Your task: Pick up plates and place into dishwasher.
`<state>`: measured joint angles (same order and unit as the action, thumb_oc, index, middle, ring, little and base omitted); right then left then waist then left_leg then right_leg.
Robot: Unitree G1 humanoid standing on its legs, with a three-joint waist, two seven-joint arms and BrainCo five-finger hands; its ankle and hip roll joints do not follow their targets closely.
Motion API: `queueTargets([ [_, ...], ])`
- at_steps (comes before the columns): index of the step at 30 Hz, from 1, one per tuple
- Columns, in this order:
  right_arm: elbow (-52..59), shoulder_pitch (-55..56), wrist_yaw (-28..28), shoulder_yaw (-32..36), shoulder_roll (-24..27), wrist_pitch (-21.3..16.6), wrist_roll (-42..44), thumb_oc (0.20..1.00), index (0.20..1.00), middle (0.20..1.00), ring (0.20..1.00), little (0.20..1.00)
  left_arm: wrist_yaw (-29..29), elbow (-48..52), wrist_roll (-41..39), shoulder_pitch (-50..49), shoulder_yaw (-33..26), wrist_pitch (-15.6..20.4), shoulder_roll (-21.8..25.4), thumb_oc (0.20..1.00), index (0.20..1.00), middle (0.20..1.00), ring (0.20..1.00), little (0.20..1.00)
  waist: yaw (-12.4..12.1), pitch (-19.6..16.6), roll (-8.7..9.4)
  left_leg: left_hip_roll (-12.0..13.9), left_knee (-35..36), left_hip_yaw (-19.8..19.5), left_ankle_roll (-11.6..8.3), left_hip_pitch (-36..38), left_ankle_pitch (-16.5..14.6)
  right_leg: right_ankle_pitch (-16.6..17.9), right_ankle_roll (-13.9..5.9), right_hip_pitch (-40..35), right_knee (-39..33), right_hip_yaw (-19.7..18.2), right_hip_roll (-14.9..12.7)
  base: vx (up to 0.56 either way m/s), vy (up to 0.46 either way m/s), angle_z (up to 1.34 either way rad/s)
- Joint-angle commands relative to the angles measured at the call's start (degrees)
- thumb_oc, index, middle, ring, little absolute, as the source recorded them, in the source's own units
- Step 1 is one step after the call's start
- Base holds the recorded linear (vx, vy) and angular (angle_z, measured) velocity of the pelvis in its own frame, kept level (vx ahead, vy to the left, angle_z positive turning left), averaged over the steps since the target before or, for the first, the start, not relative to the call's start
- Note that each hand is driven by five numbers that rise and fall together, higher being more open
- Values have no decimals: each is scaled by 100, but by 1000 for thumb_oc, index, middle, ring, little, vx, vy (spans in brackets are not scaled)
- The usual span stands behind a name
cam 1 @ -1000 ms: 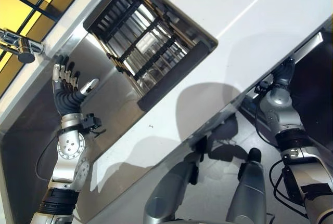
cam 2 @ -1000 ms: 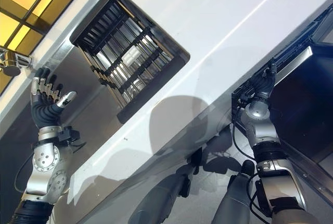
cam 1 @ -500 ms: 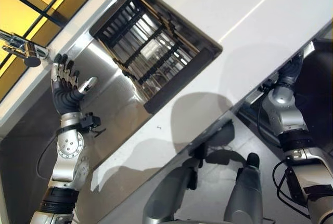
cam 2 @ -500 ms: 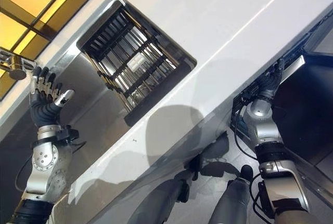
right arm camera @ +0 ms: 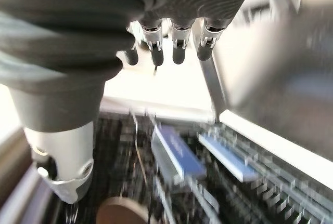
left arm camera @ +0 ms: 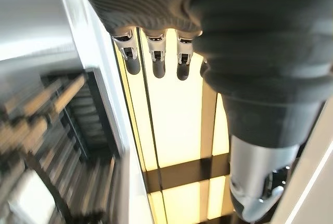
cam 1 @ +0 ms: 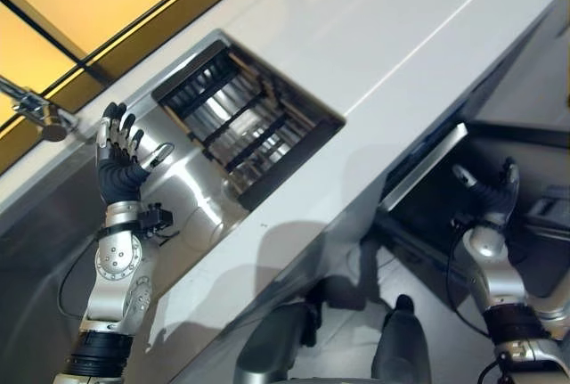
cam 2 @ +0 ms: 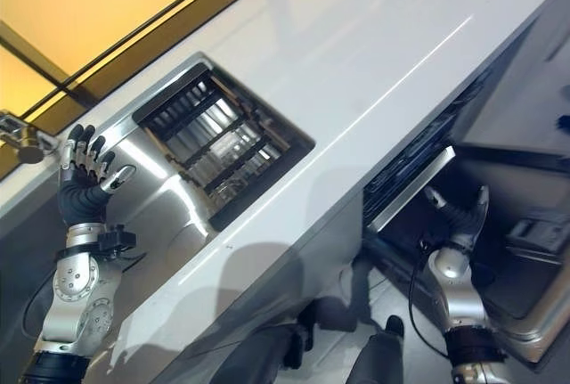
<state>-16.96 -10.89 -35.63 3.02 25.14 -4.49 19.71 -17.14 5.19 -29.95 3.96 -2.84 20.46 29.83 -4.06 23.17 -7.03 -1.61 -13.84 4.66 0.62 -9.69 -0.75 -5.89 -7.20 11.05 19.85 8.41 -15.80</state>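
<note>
- No plate can be made out on the white glossy countertop (cam 1: 374,36), which serves as landmark here; the black-framed wire dish rack (cam 1: 236,126) sunk into the countertop shows steel tines and pale glints between them, too unclear to call plates
- The dishwasher (cam 2: 499,215) sits below the countertop's front edge; its cavity is dark and its silver-edged upper rack (cam 1: 426,167) juts out under that edge; in the right wrist view the rack (right arm camera: 218,182) shows dark wire tines and flat blue-grey pieces, blurred, with a round brownish shape near them that I cannot identify
- Judged from this, the task is at an early point: the machine stands open, nothing is carried, and every plate is yet to be found, lifted and loaded
- The right hand (cam 1: 490,192) hangs below the countertop's front edge, in front of the open dishwasher, fingers straight and spread, thumb apart, holding nothing; its wrist view agrees (right arm camera: 171,47)
- The left hand (cam 1: 120,157) is raised over the brushed steel draining surface (cam 1: 191,201) set into the countertop beside the dish rack, fingers upright and relaxed, empty; its wrist view shows the same (left arm camera: 156,52)
- A chrome tap (cam 1: 40,117) stands at the countertop's far edge, near the left hand, against an amber backdrop with dark bars (cam 1: 89,1)
</note>
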Motion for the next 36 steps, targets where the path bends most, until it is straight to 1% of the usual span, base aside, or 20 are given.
queueTargets([
  [1,279,-10,-220,60,89,-388,-125,1000,1000,1000,1000,1000,109,-58,329,45,-366,237,168,1000,1000,1000,1000,1000,-218,-567,22,-229,379,-176,270,34,31,483,352,-126,1296,69,-186,-245,-242,-64],
  [4,298,-43,-542,-35,-46,-291,-268,1000,1000,1000,1000,1000,202,-149,308,65,-418,264,174,1000,1000,1000,1000,1000,-425,-715,112,-102,376,-74,197,-192,140,365,302,-771,852,294,-257,-284,-269,-47],
  [6,356,-14,-687,-89,-188,-207,-254,1000,1000,1000,1000,1000,253,-168,265,7,-477,296,134,1000,1000,1000,1000,1000,-571,-807,189,92,359,39,-24,-365,262,52,273,-1345,-205,618,-196,-271,-330,-47],
  [8,398,77,-734,-143,-282,-120,-193,1000,1000,1000,1000,1000,381,-191,142,-45,-504,303,90,1000,1000,1000,1000,1000,-598,-838,175,276,313,-18,-269,-549,435,-159,262,-1638,-674,632,-20,-255,-255,-76],
  [11,552,242,-724,-357,-317,141,-334,1000,1000,1000,1000,1000,473,-187,137,-196,-447,299,-119,1000,1000,1000,1000,1000,-500,-838,54,515,455,5,-443,-547,697,-330,315,-1664,-631,662,105,-249,-51,-35],
  [14,358,512,-788,-463,-437,153,-457,1000,1000,1000,1000,1000,395,-247,97,-447,-407,413,-426,1000,1000,1000,1000,1000,-360,-877,-86,665,579,131,-526,-376,801,-405,441,-1635,-535,621,137,-120,78,-23],
  [16,230,623,-811,-475,-469,301,-524,1000,1000,1000,1000,1000,376,-227,160,-649,-423,375,-610,1000,1000,1000,1000,1000,-320,-919,-154,719,562,66,-570,-294,810,-445,501,-1590,-432,538,141,17,128,-18],
  [17,153,664,-810,-483,-465,406,-521,1000,1000,1000,1000,1000,355,-205,219,-813,-431,354,-713,1000,1000,1000,1000,1000,-312,-925,-199,738,518,-122,-602,-229,832,-468,519,-1550,-343,420,124,134,243,-31],
  [18,58,695,-789,-483,-472,545,-612,1000,1000,1000,1000,1000,320,-186,230,-1019,-470,340,-803,1000,1000,1000,1000,1000,-314,-915,-220,726,479,-481,-623,-102,838,-533,518,-1485,-189,238,68,127,293,-43],
  [20,-106,738,-748,-500,-449,660,-654,1000,1000,1000,1000,1000,309,-178,221,-1349,-610,317,-964,1000,1000,1000,1000,1000,-311,-964,-323,799,493,-954,-598,125,777,-572,515,-1274,27,-89,37,173,327,-62],
  [22,-173,822,-998,-521,-447,687,-854,1000,1000,1000,1000,1000,295,-137,214,-1525,-687,245,-1077,1000,1000,1000,1000,1000,-251,-983,-443,853,526,-961,-583,292,678,-680,489,-1036,320,-323,-10,143,332,-79],
  [23,-175,929,-1345,-505,-426,625,-1021,1000,1000,1000,1000,1000,304,-142,156,-1546,-694,157,-1087,1000,1000,1000,1000,1000,-155,-970,-578,837,524,-794,-575,338,558,-767,440,-804,649,-337,-84,74,304,-44],
  [24,-174,998,-1531,-482,-407,573,-1078,1000,1000,1000,1000,1000,305,-181,131,-1541,-666,144,-1098,1000,1000,1000,1000,1000,-123,-960,-623,790,437,-760,-605,288,536,-802,420,-657,823,-405,-116,66,381,-22],
  [25,-174,1080,-1808,-413,-377,484,-1210,1000,1000,1000,1000,1000,323,-235,114,-1529,-614,132,-1145,1000,1000,1000,1000,1000,-50,-908,-706,674,259,-772,-648,179,466,-812,373,-455,1022,-508,-170,-4,344,-33],
  [27,-180,1038,-2083,-344,-266,382,-1327,1000,1000,1000,1000,1000,242,-331,-73,-1387,-471,189,-1147,1000,1000,1000,1000,1000,83,-740,-848,495,103,-684,-638,-32,374,-827,301,76,1384,-663,-306,-140,361,-51],
  [30,-326,990,-2323,-314,-240,238,-1336,1000,1000,1000,1000,1000,174,-470,-261,-1156,-313,309,-1130,1000,1000,1000,1000,1000,222,-478,-971,249,132,-578,-604,-106,343,-627,181,381,1345,-821,-455,-58,214,-31],
  [31,-345,983,-2331,-309,-236,203,-1319,1000,1000,1000,1000,1000,168,-484,-278,-1135,-302,329,-1135,1000,1000,1000,1000,1000,228,-447,-979,230,129,-563,-596,-112,339,-608,170,412,1340,-847,-468,-67,202,-28],
  [32,-496,908,-2430,-271,-220,47,-1286,1000,1000,1000,1000,1000,126,-564,-369,-998,-196,495,-1173,1000,1000,1000,1000,1000,322,-251,-1059,143,123,-498,-560,-174,323,-467,122,607,1279,-928,-546,-115,187,-38],
  [33,-577,847,-2476,-269,-199,-36,-1244,1000,1000,1000,1000,1000,87,-582,-393,-915,-143,562,-1171,1000,1000,1000,1000,1000,360,-172,-1086,104,123,-437,-543,-216,307,-395,107,709,1222,-967,-570,-147,212,-68],
  [36,-988,655,-2521,-225,-188,-294,-599,1000,1000,1000,1000,1000,0,-581,-449,-670,38,687,-1151,1000,1000,1000,1000,1000,443,43,-1176,-6,130,-257,-491,-350,262,-166,75,905,949,-1018,-639,-71,117,-64],
])
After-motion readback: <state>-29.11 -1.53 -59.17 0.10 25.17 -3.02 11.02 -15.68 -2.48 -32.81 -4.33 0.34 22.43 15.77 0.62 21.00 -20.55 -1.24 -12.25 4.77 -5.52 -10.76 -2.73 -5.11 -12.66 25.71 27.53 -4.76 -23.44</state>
